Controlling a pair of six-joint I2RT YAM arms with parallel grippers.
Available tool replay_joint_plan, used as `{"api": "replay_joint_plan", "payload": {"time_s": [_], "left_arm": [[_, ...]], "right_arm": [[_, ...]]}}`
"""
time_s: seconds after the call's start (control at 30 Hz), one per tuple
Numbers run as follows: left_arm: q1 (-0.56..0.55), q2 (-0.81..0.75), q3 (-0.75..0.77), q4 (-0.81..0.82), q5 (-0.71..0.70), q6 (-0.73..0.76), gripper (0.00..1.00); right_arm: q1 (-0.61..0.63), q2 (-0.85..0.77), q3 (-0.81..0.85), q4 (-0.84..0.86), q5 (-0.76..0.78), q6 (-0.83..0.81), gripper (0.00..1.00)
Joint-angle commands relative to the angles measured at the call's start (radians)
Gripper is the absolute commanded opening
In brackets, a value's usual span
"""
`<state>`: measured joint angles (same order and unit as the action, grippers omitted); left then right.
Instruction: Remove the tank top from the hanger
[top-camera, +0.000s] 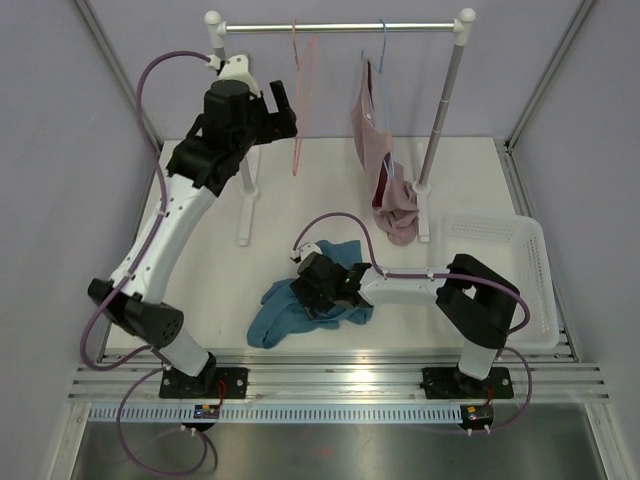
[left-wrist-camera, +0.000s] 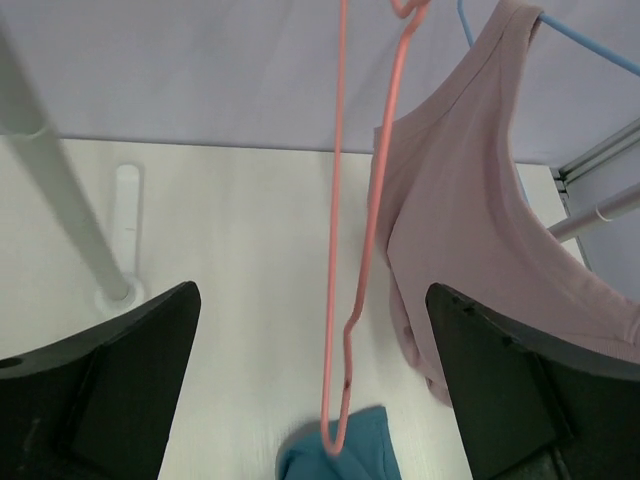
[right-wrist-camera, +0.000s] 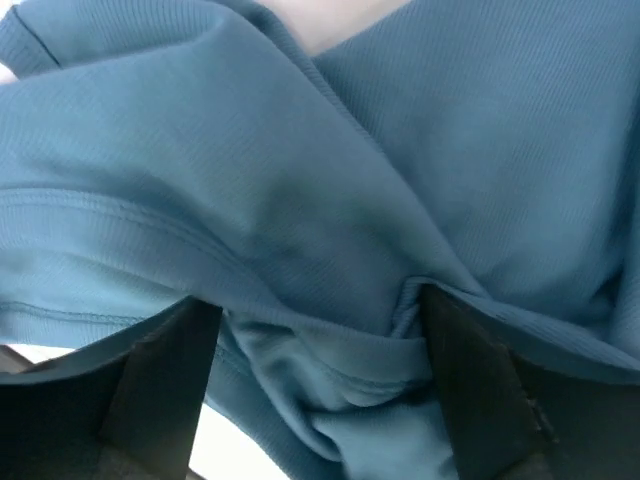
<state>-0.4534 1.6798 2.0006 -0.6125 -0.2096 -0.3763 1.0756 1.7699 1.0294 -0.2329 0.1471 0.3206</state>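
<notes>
The teal-blue tank top (top-camera: 290, 312) lies crumpled on the table in front of the right arm, off the hanger. It fills the right wrist view (right-wrist-camera: 350, 180) and its edge shows in the left wrist view (left-wrist-camera: 350, 450). My right gripper (top-camera: 312, 285) is low over it, jaws apart with bunched fabric between the fingers (right-wrist-camera: 160, 390). The bare pink wire hanger (top-camera: 298, 110) hangs from the rail. My left gripper (top-camera: 283, 108) is open just left of it; in its wrist view the hanger (left-wrist-camera: 335, 250) hangs ahead between the spread fingers (left-wrist-camera: 130, 370).
A dusty pink top (top-camera: 385, 170) hangs on a light blue hanger (top-camera: 383, 50) to the right on the rail (top-camera: 400, 28). The rack's posts (top-camera: 440, 110) stand on the table. A white basket (top-camera: 530, 240) sits at the right edge.
</notes>
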Motion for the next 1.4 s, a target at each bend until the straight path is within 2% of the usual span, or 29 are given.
{"api": "replay_joint_plan", "payload": {"time_s": [0.0, 0.03, 0.07, 0.13, 0.2, 0.27, 0.43, 0.6, 0.77, 0.93, 1.0, 1.07, 1.1, 1.13, 1.2, 1.23, 1.3, 1.33, 1.37], "left_arm": [[0.005, -0.254, -0.139, 0.014, -0.103, -0.058, 0.99], [0.005, -0.303, -0.242, 0.022, -0.144, -0.079, 0.99], [0.005, -0.346, -0.285, 0.029, -0.158, -0.085, 0.99], [0.005, -0.472, -0.403, 0.042, -0.212, -0.107, 0.99], [0.005, -0.55, -0.472, 0.049, -0.231, -0.118, 0.99], [0.005, -0.649, -0.552, 0.048, -0.225, -0.128, 0.99], [0.005, -0.776, -0.655, 0.019, -0.16, -0.168, 0.99], [0.005, -0.845, -0.671, -0.079, -0.189, -0.179, 0.99], [0.005, -0.896, -0.658, -0.151, -0.201, -0.086, 0.99], [0.005, -0.95, -0.697, -0.205, -0.215, -0.007, 0.99], [0.005, -0.956, -0.717, -0.22, -0.234, 0.016, 0.99], [0.004, -0.954, -0.732, -0.228, -0.28, 0.037, 0.99], [0.005, -0.951, -0.735, -0.23, -0.29, 0.042, 0.99], [0.005, -0.951, -0.738, -0.228, -0.304, 0.045, 0.99], [0.005, -0.951, -0.747, -0.214, -0.3, 0.045, 0.99], [0.005, -0.951, -0.749, -0.21, -0.294, 0.048, 0.99], [0.005, -0.945, -0.757, -0.202, -0.29, 0.05, 0.99], [0.005, -0.945, -0.761, -0.199, -0.293, 0.048, 0.99], [0.005, -0.939, -0.766, -0.197, -0.295, 0.05, 0.99]], "right_arm": [[0.009, 0.057, 0.027, -0.016, -0.026, 0.009, 0.7], [0.009, 0.062, 0.029, -0.014, -0.026, 0.015, 0.58], [0.009, 0.059, 0.034, -0.022, -0.006, 0.02, 0.37], [0.012, 0.04, 0.031, -0.025, 0.011, 0.018, 0.22], [0.012, -0.025, 0.02, -0.034, 0.048, 0.012, 0.0], [0.014, -0.12, 0.02, -0.069, 0.104, 0.015, 0.0], [0.012, -0.343, 0.057, -0.225, 0.222, 0.011, 0.0], [0.011, -0.555, 0.135, -0.498, 0.394, 0.047, 0.0], [0.01, -0.757, 0.236, -0.776, 0.61, 0.13, 0.0], [-0.002, -0.797, 0.36, -1.074, 0.834, 0.28, 0.0], [-0.044, -0.779, 0.388, -1.177, 0.917, 0.307, 0.0], [-0.188, -0.765, 0.373, -1.159, 0.933, 0.278, 0.0], [-0.241, -0.765, 0.351, -1.111, 0.913, 0.174, 0.0], [-0.363, -0.765, 0.328, -1.056, 0.881, 0.123, 0.0], [-0.474, -0.753, 0.265, -0.936, 0.795, 0.066, 0.0], [-0.568, -0.747, 0.247, -0.88, 0.742, 0.036, 0.0], [-0.664, -0.724, 0.212, -0.833, 0.659, 0.006, 0.0], [-0.692, -0.716, 0.21, -0.803, 0.588, 0.005, 0.07], [-0.71, -0.702, 0.21, -0.796, 0.573, 0.006, 0.25]]}}
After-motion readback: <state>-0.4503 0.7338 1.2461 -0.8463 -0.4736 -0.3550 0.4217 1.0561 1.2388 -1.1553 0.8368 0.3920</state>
